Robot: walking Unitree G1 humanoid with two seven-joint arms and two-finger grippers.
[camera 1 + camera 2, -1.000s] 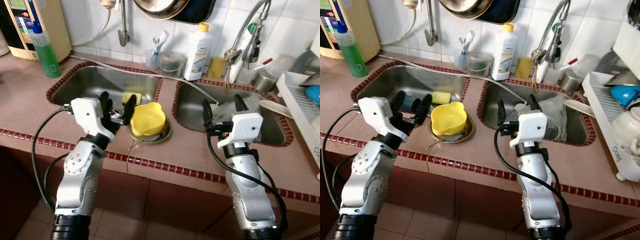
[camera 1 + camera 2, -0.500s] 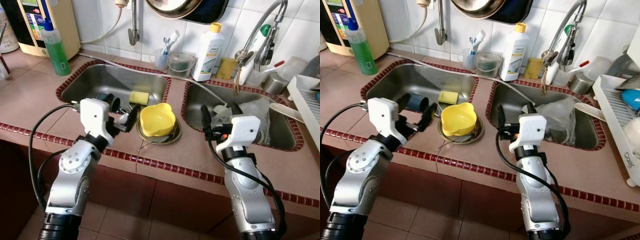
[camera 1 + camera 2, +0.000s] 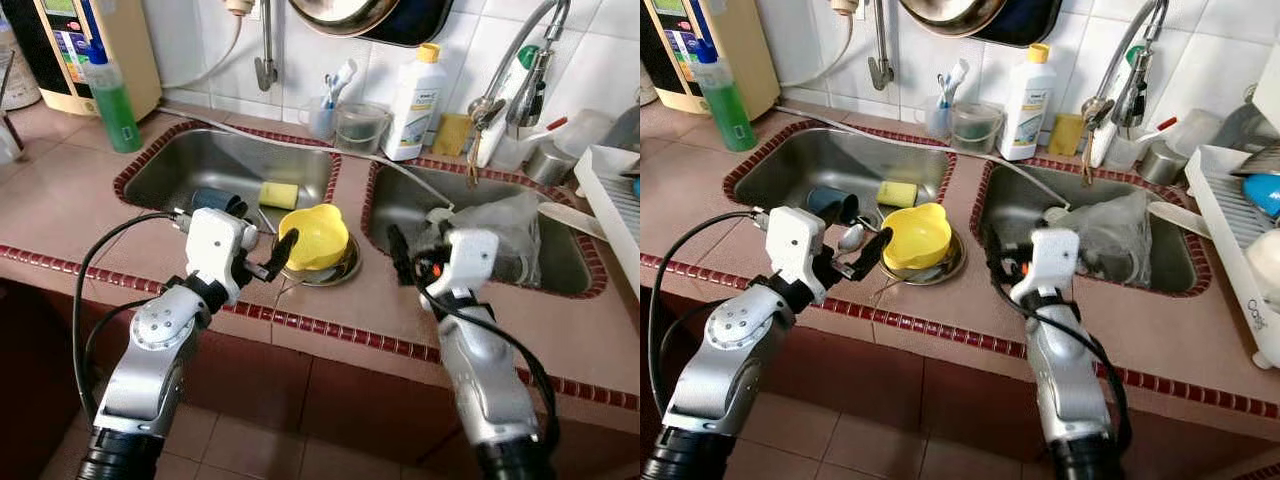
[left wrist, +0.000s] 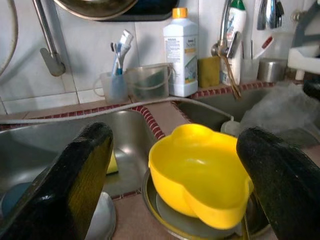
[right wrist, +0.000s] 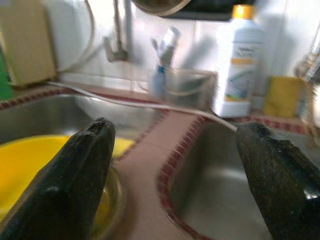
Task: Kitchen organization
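Two arms up over the tiled desk [image 3: 60,215], and the yellow bowl [image 3: 313,236] sits dead centre, on a metal plate [image 3: 340,268] on the strip of desk between the two sinks. The left gripper [image 3: 262,255] hovers just beside that bowl on its left, jaws spread wide and gripping nothing; in the left wrist view the bowl [image 4: 202,172] sits squarely between the two black fingers [image 4: 67,187], apart from both. A thin utensil [image 3: 285,292] leans off the plate's near edge.

Over to the right gripper [image 3: 412,252]: it hangs at the near rim of the right sink [image 3: 560,272], just right of the plate, jaws wide apart and empty. Its wrist view is blurred, but the bowl's yellow rim [image 5: 30,160] shows behind one finger.

In the left sink [image 3: 190,165], a yellow sponge [image 3: 278,194] and a dark cup [image 3: 217,201] lying on its side. The right sink holds a crumpled clear bag [image 3: 510,228]. Along the back wall: a white bottle [image 3: 415,90] with a yellow cap, a clear tub [image 3: 357,128], a toothbrush cup [image 3: 322,118], the tap [image 3: 520,60]. A green bottle [image 3: 112,98] stands far left, a dish rack [image 3: 610,200] far right.
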